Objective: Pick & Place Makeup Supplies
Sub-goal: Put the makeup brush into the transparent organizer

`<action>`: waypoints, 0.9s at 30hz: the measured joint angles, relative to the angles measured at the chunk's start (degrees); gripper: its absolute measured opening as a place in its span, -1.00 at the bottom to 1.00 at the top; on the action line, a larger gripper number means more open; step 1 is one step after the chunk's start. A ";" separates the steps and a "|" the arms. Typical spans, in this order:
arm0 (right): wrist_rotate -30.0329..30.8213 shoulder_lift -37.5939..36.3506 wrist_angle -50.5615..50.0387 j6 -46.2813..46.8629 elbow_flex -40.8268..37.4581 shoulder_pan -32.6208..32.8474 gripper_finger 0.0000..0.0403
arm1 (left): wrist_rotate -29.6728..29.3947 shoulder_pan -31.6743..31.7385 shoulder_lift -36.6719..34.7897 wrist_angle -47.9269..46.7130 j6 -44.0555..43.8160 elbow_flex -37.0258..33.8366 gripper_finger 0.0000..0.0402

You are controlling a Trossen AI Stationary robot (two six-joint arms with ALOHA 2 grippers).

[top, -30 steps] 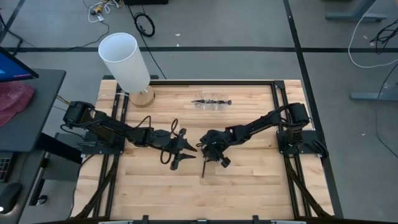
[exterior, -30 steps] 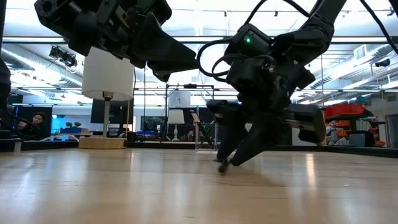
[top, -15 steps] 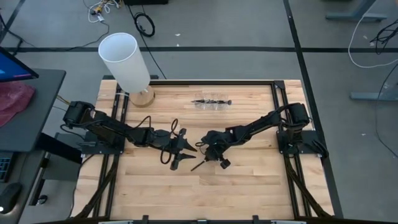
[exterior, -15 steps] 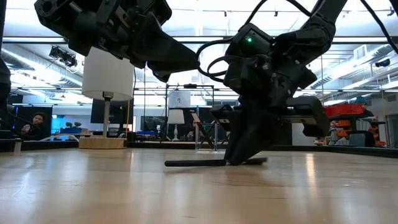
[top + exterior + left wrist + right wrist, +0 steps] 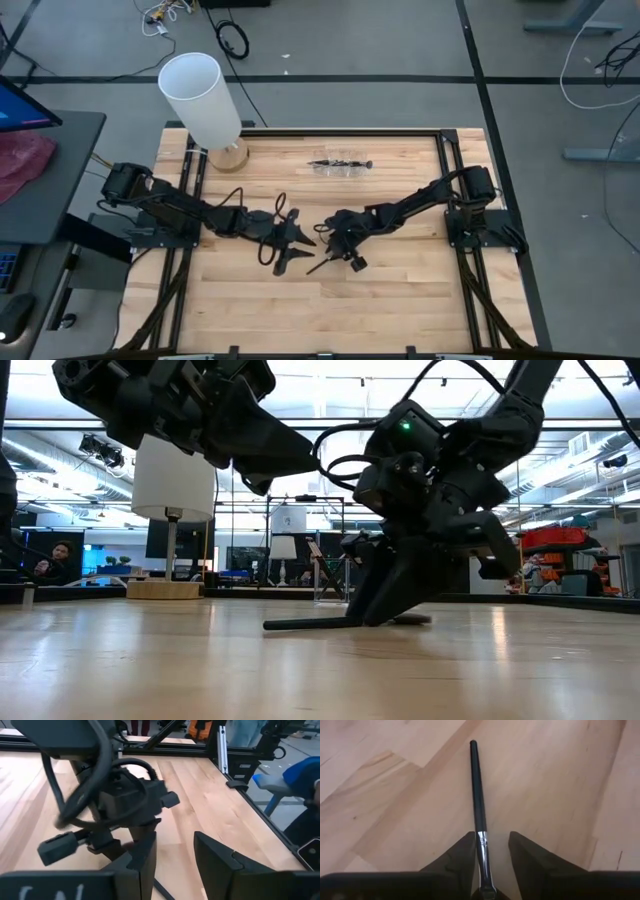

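One makeup brush (image 5: 479, 817) lies on the table (image 5: 400, 300) between the parted right gripper (image 5: 487, 857) fingers; left gripper (image 5: 290, 245) spread, empty.

I see a glossy black brush (image 5: 479, 800) with a shiny metal ferrule, lying on the smooth pale wood table (image 5: 395, 785). My right gripper (image 5: 490, 855) fingers look matt black plastic.
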 joint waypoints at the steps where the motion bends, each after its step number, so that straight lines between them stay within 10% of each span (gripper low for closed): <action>1: -0.02 0.00 2.00 0.51 -0.82 0.00 -0.36 | 0.00 -0.27 0.00 0.00 -0.21 0.00 -0.33; 16: -0.63 7.58 28.23 2.67 -6.83 1.73 -0.40 | -6.77 -3.90 1.42 -0.10 -3.50 -0.10 -0.33; 27: -2.05 9.03 26.07 1.88 -6.54 0.37 -0.74 | -11.89 -5.46 9.02 0.11 -13.72 -0.07 -0.33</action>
